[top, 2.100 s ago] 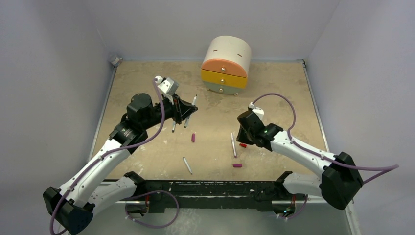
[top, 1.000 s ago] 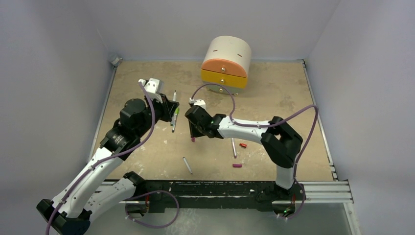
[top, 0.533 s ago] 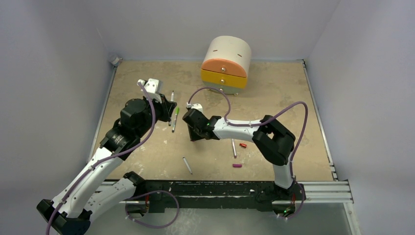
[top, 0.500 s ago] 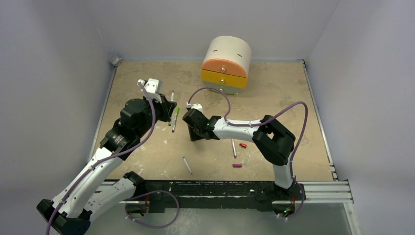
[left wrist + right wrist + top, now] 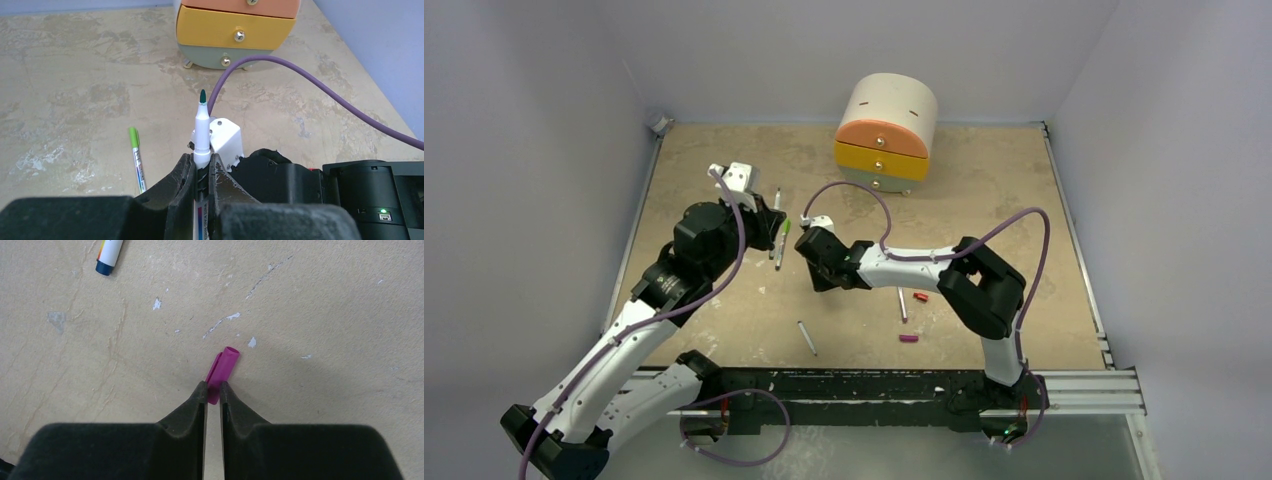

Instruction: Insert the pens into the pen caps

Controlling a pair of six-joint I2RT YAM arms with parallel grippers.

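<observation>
From above, the right arm point(image 5: 904, 262) bends across the tabletop point(image 5: 984, 200), and its wrist covers whatever lies beneath, so we cannot read its grip here. The left tool point(image 5: 770, 222) is a small dark shape with the green-tipped pen point(image 5: 776, 200) jutting beyond it. Two loose pens lie nearer the front, the left loose pen point(image 5: 807, 338) and the right loose pen point(image 5: 902, 303). A red cap point(image 5: 920, 297) sits just beside the latter, and a spare magenta cap point(image 5: 908, 338) lies apart.

In the left wrist view, the pen's lower barrel is buried between the fingers. The left tool is clamped shut on that barrel, tip towards the drawer unit point(image 5: 240, 30). A green-capped pen point(image 5: 137, 160) lies on the tabletop beside it.

In the right wrist view, the right tool point(image 5: 213, 388) has its fingers nearly together, pinching the near end of the gripped magenta cap point(image 5: 223, 367), which rests on the tabletop. A pen end point(image 5: 109, 254) is cut off at the top edge.
</observation>
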